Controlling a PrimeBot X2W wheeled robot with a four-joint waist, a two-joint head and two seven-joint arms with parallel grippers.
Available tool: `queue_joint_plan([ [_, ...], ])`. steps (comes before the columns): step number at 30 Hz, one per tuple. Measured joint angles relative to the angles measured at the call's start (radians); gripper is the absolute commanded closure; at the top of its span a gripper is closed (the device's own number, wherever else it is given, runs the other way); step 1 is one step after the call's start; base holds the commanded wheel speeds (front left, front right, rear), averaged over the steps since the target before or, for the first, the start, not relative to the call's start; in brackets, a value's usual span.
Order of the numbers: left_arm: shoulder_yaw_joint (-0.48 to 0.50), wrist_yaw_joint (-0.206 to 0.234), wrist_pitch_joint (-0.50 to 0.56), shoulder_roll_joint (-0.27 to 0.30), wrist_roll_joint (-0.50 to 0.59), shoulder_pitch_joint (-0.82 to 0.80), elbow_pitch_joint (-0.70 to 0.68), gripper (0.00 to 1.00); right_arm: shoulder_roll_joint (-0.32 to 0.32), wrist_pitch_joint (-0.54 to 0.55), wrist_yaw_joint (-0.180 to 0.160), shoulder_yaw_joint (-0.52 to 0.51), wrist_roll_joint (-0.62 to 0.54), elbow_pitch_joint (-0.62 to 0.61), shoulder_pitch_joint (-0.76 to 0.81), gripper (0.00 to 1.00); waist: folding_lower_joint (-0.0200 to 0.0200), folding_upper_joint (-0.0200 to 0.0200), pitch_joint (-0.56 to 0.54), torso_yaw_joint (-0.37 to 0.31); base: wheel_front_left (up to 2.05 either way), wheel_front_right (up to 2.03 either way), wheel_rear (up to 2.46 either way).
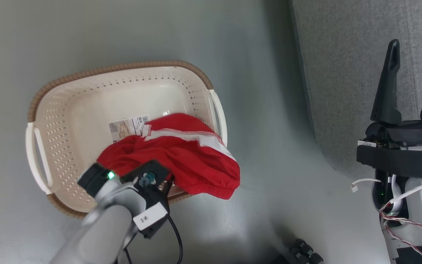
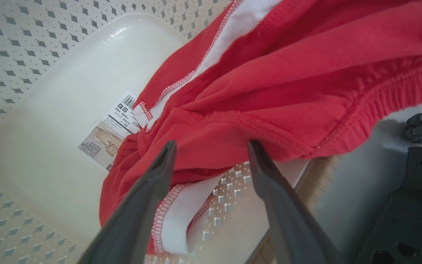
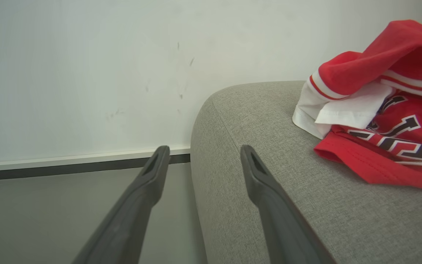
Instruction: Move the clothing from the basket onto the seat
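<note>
1. The basket [image 1: 64, 121] sits on the grey floor [image 1: 233, 44], close beside the seat [image 1: 343, 73] but not touching it.
2. In the basket, a red garment [image 1: 181, 157] is bunched up at the corner nearest the robot. Its gathered hem spills out over the brown rim, and white striped trim shows on top.
3. That cloth overlaps one edge of the label [image 1: 128, 127] on the basket floor.
4. The left gripper [image 2: 211, 148] is down in the basket with its jaws spread wide and nothing clamped. Both fingertips are right at the lower edge of the red fabric; whether they touch it is unclear.
5. The right gripper [image 1: 415, 47] hangs at the edge of the seat, fingers parted and empty.
6. Up on the seat lies a lettered red garment [image 3: 387, 121], crumpled with its white lining showing, well apart from the right fingers.
</note>
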Motion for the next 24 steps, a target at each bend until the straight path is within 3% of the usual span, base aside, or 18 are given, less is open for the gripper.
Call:
queue_joint_plan([
  [16, -0.042, -0.007, -0.028, 0.0, 0.037, -0.124, 0.109, 0.0, 0.028, 0.0, 0.0, 0.005, -0.006, -0.007, -0.003, 0.0, -0.0001, 0.0, 0.073, -0.042, 0.0, 0.0, 0.0],
  [18, -0.044, -0.007, -0.038, -0.008, 0.038, -0.127, 0.118, 0.54, 0.029, 0.0, 0.0, 0.002, -0.006, -0.006, -0.003, 0.0, 0.0, 0.0, 0.076, -0.045, 0.0, 0.0, 0.0],
  [20, -0.047, -0.007, -0.049, -0.015, 0.038, -0.135, 0.13, 0.97, 0.03, 0.0, 0.0, 0.0, -0.006, -0.002, -0.003, 0.0, -0.0001, 0.0, 0.077, -0.045, 0.0, 0.0, 0.0],
  [24, -0.052, -0.007, -0.082, -0.033, 0.037, -0.143, 0.141, 1.0, 0.031, 0.0, 0.0, -0.008, -0.013, 0.01, -0.003, 0.0, -0.0001, 0.0, 0.069, -0.04, 0.0, 0.0, 0.0],
])
